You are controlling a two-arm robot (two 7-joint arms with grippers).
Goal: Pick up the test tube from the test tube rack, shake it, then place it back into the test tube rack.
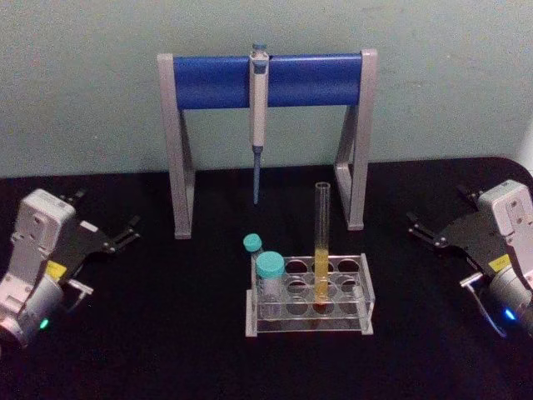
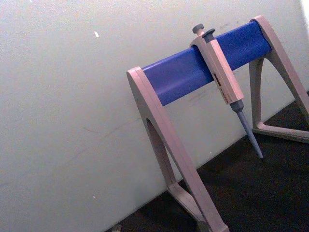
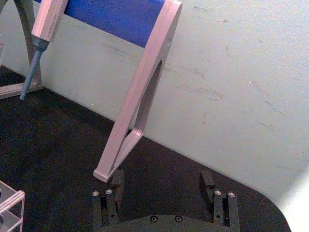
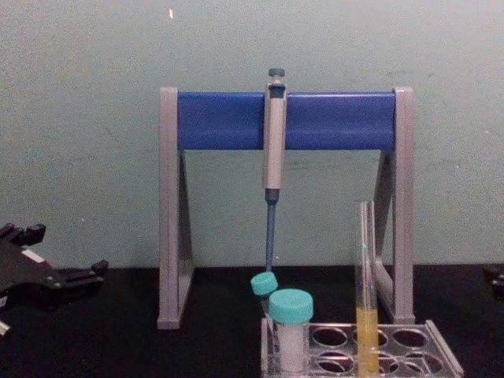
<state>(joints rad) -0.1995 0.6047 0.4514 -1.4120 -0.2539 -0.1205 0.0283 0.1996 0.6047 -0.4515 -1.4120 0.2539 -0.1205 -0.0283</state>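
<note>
The test tube rack [image 1: 310, 323] stands nearest the robot on the black table [image 1: 166, 350], at table centre. The test tube [image 1: 321, 242] stands upright in a hole toward the rack's 3 o'clock side, untouched by either gripper. The head view gives the hole grid from above. The chest view gives the test tube [image 4: 366, 268] in side profile, with yellow-orange liquid in its lower part. Two teal-capped vials [image 1: 270, 275] occupy the rack's 9 o'clock end. From the rack, the left gripper [image 1: 107, 210] hovers above the table at 10 o'clock, well apart, its fingers spread wide and empty. The right gripper [image 1: 437, 208] hovers at 2 o'clock, also well apart. The right wrist view shows its two fingers [image 3: 116, 182] set wide apart, holding nothing, and a rack corner at the frame edge. At 12 o'clock, beyond the rack, stands the pipette stand [image 1: 208, 82], with the pipette [image 1: 258, 108] hanging from its blue bar. The left wrist view shows this stand against the pale wall [image 2: 67, 96].
</note>
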